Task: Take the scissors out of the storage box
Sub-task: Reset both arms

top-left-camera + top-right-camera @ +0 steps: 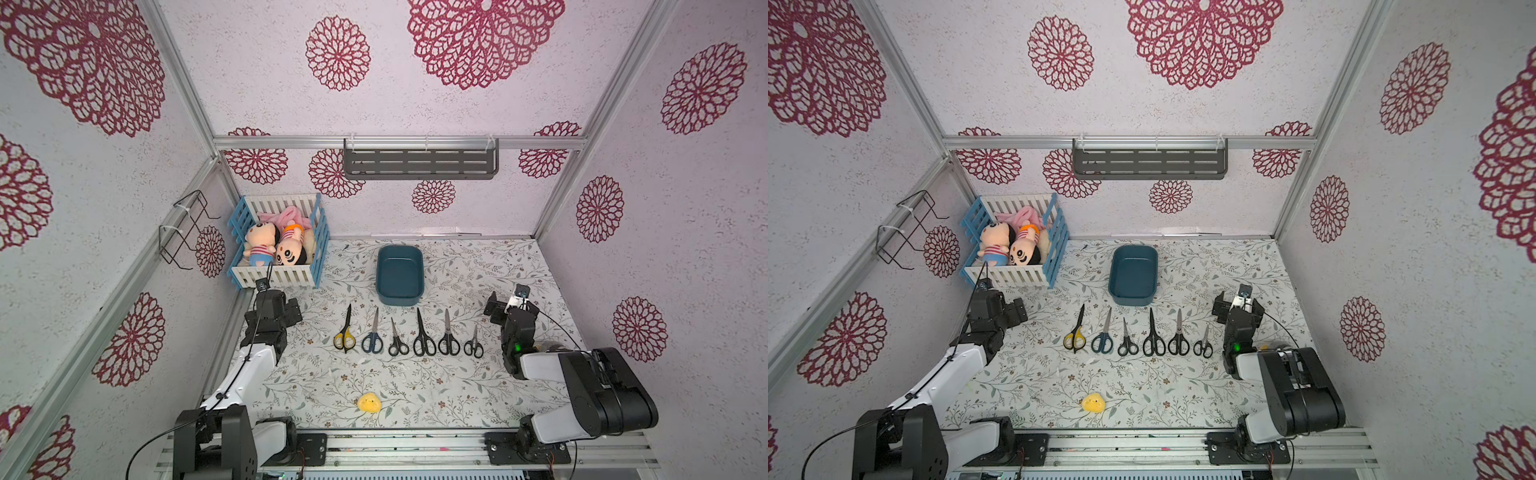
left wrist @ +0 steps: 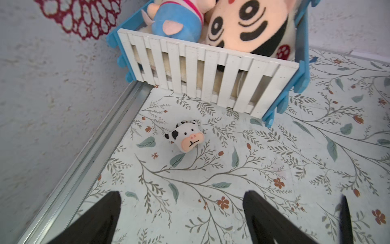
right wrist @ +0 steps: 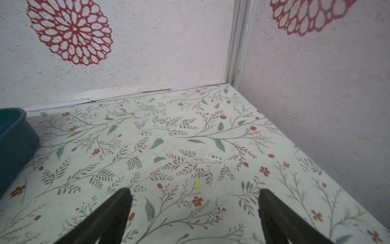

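Outside, metal-bladed scissors [image 1: 422,334], rounded plastic storage box [image 1: 400,300]

A lab test booth: aluminium framing [image 1: 291,142] holds wallpapered panels [image 1: 249,83] around a floral counter [image 1: 436,386], with robot arms [image 1: 249,365] bolted to a rail [image 1: 415,451].

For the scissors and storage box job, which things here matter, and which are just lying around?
Job:
scissors, six pairs in a row on the table
storage box, empty

Lying about:
slatted crate with plush dolls
yellow plush toy
cow-head toy
wall shelf
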